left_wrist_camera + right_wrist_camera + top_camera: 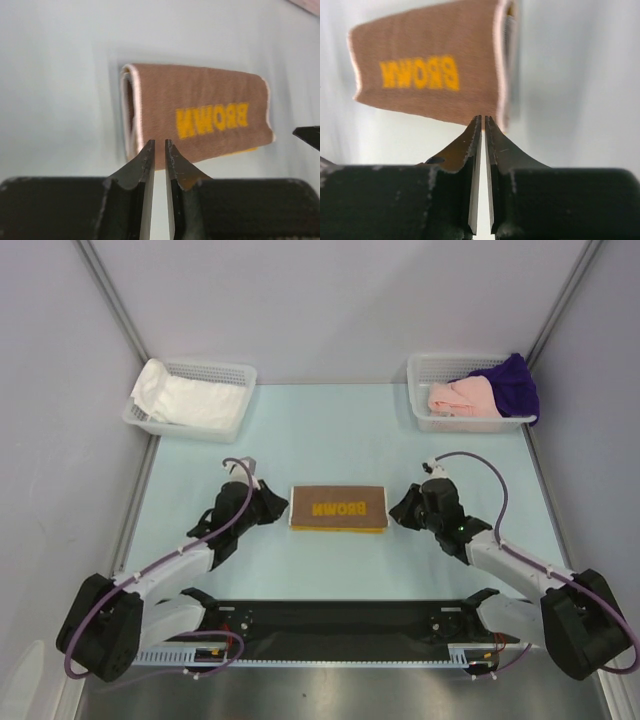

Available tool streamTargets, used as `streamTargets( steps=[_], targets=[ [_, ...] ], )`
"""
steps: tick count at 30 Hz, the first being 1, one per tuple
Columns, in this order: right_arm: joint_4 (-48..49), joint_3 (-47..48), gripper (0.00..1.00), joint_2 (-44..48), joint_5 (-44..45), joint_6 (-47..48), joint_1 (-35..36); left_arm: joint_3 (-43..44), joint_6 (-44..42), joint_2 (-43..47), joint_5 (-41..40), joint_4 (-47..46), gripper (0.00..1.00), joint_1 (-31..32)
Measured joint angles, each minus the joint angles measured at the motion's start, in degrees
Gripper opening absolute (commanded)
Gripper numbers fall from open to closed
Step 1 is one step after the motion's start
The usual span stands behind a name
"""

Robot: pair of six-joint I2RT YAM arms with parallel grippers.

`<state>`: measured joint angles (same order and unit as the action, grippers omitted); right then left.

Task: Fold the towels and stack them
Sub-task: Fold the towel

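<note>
One brown towel (338,508), folded to a flat rectangle at the middle of the bench (300,440), yellow lettering on top, a yellow edge along the near side. Seen only from the wrists: the looped ends of the fold, with a pale hem. Just beside its left end, left fingers (142,165) parted by a slim gap, grasping nothing. Just beside its right end, right fingers (470,145) nearly together, likewise released. Seen only from above: two white baskets at the far corners. In the left basket (215,368), one white towel (185,398). In the right basket (430,360), one pink towel (462,397) and one purple towel (512,383).
</note>
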<state>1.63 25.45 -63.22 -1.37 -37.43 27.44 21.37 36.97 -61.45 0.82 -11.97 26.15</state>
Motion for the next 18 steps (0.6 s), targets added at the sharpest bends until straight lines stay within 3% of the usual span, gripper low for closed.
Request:
streamTargets(
  steps=[4, 8, 18],
  targets=[
    [-0.9, 5.4, 0.1, -1.7, 1.1, -1.1, 3.8, 4.2, 0.0, -2.4, 2.4, -0.3, 0.18, 1.9],
    [2.8, 11.7, 0.09, -10.3, -0.7, -3.2, 7.1, 6.8, 0.9, -10.4, 7.1, -4.0, 0.17, 2.3],
    [25.9, 13.8, 0.03, -38.2, -11.3, -13.8, 11.4, 4.2, 6.4, -29.3, 15.3, -16.9, 0.13, 2.5]
  ],
)
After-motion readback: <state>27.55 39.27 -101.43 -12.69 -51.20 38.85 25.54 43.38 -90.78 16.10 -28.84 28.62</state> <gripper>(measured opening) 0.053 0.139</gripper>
